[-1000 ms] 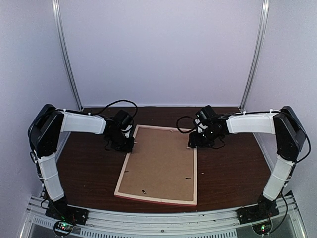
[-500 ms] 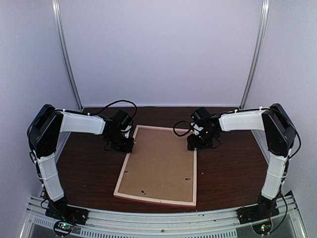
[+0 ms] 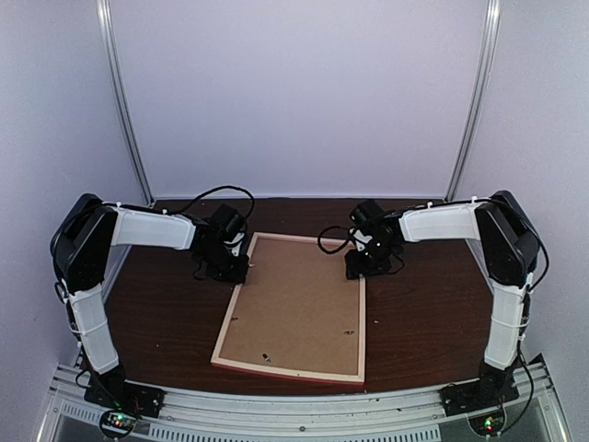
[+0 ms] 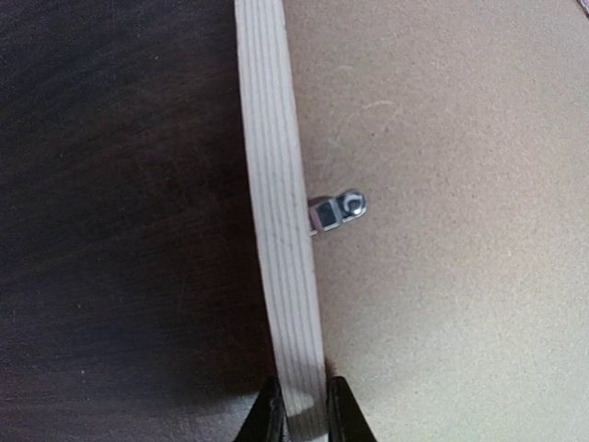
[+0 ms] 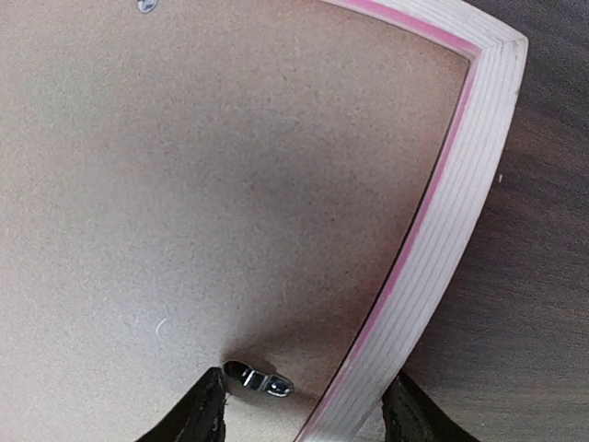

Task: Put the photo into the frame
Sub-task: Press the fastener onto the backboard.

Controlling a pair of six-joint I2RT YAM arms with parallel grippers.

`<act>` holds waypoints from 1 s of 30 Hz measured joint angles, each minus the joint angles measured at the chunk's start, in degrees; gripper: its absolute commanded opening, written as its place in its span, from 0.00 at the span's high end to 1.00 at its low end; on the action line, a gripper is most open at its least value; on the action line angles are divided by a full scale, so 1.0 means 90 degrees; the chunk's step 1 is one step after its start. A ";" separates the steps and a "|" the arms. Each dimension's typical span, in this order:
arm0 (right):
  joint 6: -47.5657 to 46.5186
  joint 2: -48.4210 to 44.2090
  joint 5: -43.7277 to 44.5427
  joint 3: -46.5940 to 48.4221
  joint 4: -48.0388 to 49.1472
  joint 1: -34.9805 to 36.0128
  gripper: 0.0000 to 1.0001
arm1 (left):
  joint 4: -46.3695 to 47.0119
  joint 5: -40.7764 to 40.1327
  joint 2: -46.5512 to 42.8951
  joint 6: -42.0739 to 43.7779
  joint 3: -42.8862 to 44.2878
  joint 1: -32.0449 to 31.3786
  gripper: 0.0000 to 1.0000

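The frame (image 3: 232,308) lies face down on the table, pale wood back up, with a plain brown backing board (image 3: 299,304) filling it. The photo is hidden. My left gripper (image 3: 241,267) is shut on the frame's left rail (image 4: 276,203) near its far left corner, with the fingertips (image 4: 267,414) pinching the rail from both sides. My right gripper (image 3: 361,269) is open at the far right corner, low over the frame. In the right wrist view its fingers (image 5: 204,410) straddle the right rail (image 5: 460,212) and a small metal clip (image 5: 259,378) on the board.
Another metal clip (image 4: 336,210) sticks out from the left rail over the board. More small clips show along the left, right and near rails (image 3: 267,355). The dark wooden table (image 3: 156,313) lies round the frame, with white walls behind and both arm bases at the near edge.
My right arm has lowered its gripper a little at the frame's far right corner. The left arm and the frame have not moved.
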 measured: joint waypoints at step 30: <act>0.0590 0.0369 -0.0238 0.0578 -0.0449 -0.0401 0.75 | 0.0000 0.0036 0.0000 0.0005 0.0000 0.0012 0.87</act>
